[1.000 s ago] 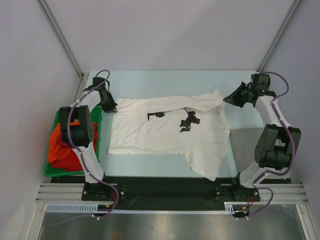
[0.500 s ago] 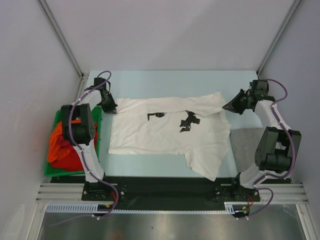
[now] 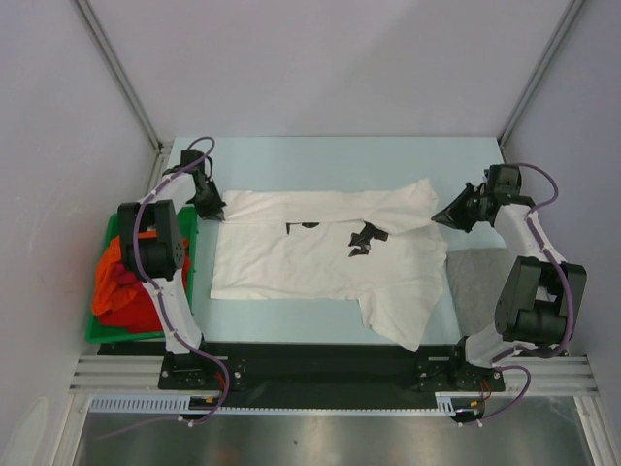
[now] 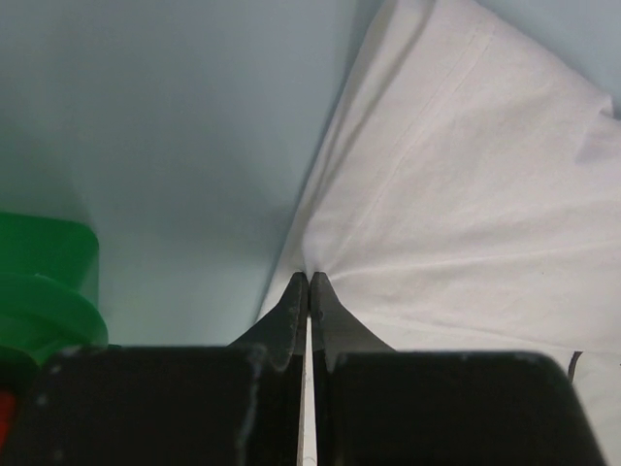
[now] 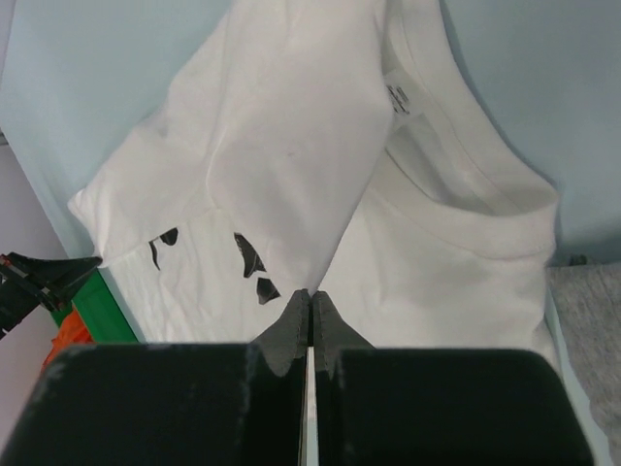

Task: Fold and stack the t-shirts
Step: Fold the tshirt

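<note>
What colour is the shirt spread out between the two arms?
The shirt is white with small black markings; best in the top external view.

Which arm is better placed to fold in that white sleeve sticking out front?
Right, likely: the sleeve lies on its side, by its base. But the right hand, like the left hand, is shut on the white t-shirt, so must release first.

The left arm (image 3: pixel 155 243) rises from its base along the left side, elbow high and wrist bent inward. The left gripper (image 3: pixel 215 208) is low, its fingers (image 4: pixel 281 325) pressed together on the edge of the white t-shirt (image 3: pixel 310 262). The right arm (image 3: pixel 532 289) mirrors it, forearm angled inward. The right gripper (image 3: pixel 440 218) points left with its fingers (image 5: pixel 335 330) closed, seemingly on a fold of the same shirt, though the tips hide the contact.
</note>
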You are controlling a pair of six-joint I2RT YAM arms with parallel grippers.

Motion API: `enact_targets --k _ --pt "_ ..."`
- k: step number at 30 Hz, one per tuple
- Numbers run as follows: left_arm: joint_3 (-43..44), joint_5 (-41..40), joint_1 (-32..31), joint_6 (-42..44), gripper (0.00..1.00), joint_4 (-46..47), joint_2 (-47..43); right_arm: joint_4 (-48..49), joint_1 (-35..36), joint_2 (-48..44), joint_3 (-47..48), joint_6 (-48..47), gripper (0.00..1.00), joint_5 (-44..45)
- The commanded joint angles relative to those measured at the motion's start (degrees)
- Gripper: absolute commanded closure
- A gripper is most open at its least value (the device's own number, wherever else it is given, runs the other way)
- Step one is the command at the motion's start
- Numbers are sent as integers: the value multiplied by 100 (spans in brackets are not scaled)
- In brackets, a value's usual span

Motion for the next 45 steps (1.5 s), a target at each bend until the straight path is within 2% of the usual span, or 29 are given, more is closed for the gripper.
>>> enact_targets --k 1,9,26,37,45 --pt "166 -146 89 135 100 -64 59 -11 6 -428 -238 19 100 145" --pt "236 -120 89 109 100 -55 138 367 94 -482 -863 178 100 286" --pt "271 -111 106 73 100 -90 191 51 191 -508 -564 205 100 392" --pt "253 -58 98 38 100 -99 226 51 244 -412 -1126 301 100 331" --pt "280 -67 107 38 100 -108 252 -107 296 -288 -1109 283 100 479"
